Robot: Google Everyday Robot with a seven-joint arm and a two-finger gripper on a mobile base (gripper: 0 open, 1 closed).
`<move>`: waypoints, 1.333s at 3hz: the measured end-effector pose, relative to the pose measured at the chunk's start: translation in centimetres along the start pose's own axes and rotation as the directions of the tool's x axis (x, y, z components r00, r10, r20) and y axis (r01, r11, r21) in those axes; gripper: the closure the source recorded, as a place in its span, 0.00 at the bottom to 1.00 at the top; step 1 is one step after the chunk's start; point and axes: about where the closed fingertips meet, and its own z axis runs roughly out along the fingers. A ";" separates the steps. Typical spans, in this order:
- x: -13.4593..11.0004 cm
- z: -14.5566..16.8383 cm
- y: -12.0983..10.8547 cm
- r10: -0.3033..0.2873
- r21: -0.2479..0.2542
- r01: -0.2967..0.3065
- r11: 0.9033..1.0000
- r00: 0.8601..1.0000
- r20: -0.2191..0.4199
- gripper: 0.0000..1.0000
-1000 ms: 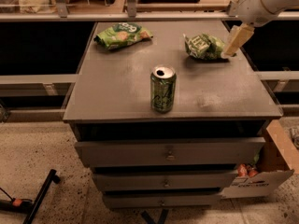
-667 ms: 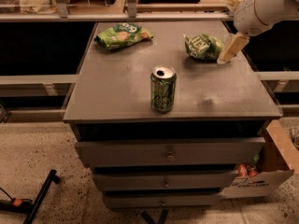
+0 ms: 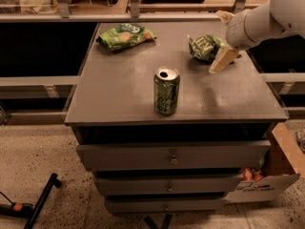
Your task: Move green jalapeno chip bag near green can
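Note:
The green jalapeno chip bag (image 3: 202, 46), dark olive with a pale label panel, lies crumpled at the back right of the cabinet top (image 3: 119, 85). The green can (image 3: 167, 91) stands upright near the front middle, its top opened, well apart from the bag. My gripper (image 3: 222, 60), on the white arm (image 3: 267, 18) coming in from the upper right, hangs just at the bag's right front edge, low over the top. I cannot tell whether it touches the bag.
A brighter lime-green chip bag (image 3: 125, 36) lies at the back left. The grey cabinet has several drawers (image 3: 171, 156). An open cardboard box (image 3: 267, 180) sits on the floor at the right. A black tool (image 3: 33, 206) lies on the floor at the left.
My gripper has moved left and down, from beside the bag's right edge to its right front corner. The bag and the can have not moved.

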 end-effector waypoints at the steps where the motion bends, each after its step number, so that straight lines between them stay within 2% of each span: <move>1: 0.0 1.2 -0.1 0.010 0.010 -0.010 1.000 1.000 0.021 0.17; 2: 0.2 2.9 -0.6 0.024 0.005 -0.024 1.000 0.998 0.052 0.28; 3: 0.6 4.1 -0.3 0.031 -0.008 -0.030 1.000 0.998 0.048 0.29; 4: 1.5 3.8 0.5 0.040 -0.019 -0.039 0.999 0.998 0.047 0.33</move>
